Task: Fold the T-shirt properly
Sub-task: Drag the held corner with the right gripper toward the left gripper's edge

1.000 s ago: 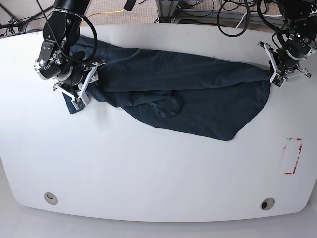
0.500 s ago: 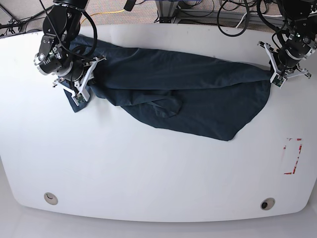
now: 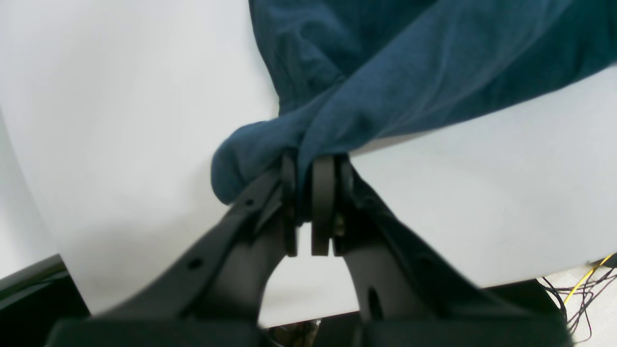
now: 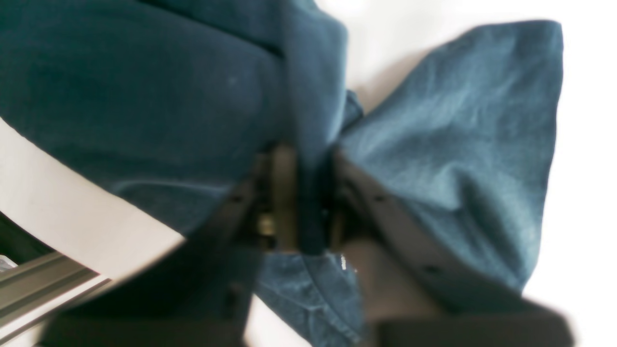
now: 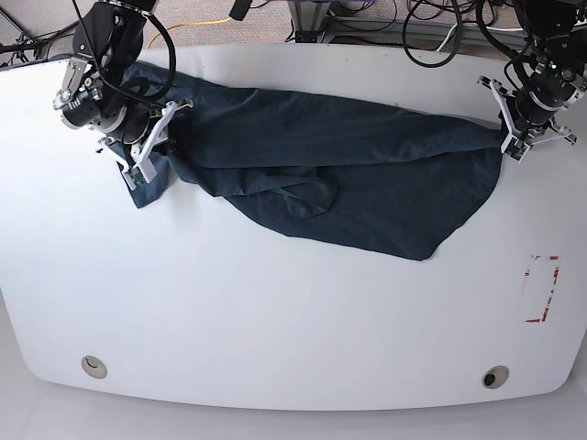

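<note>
Lying crumpled across the far half of the white worktop (image 5: 275, 302), the T-shirt (image 5: 348, 174) is pinched at opposite ends by the left pincer (image 3: 308, 193) and right pincer (image 4: 308, 202).

Light: bright, even, from overhead
Glare: table (image 5: 275, 302) near white, blown out in right wrist view
Shadows: soft, faint under T-shirt (image 5: 348, 174)
Blur: right wrist view soft; near finger bases smeared

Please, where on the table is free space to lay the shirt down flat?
The wide near half of the table, below the T-shirt, is bare up to the red marks. The far strip is crowded: cloth stretched between the right gripper and left gripper.
</note>
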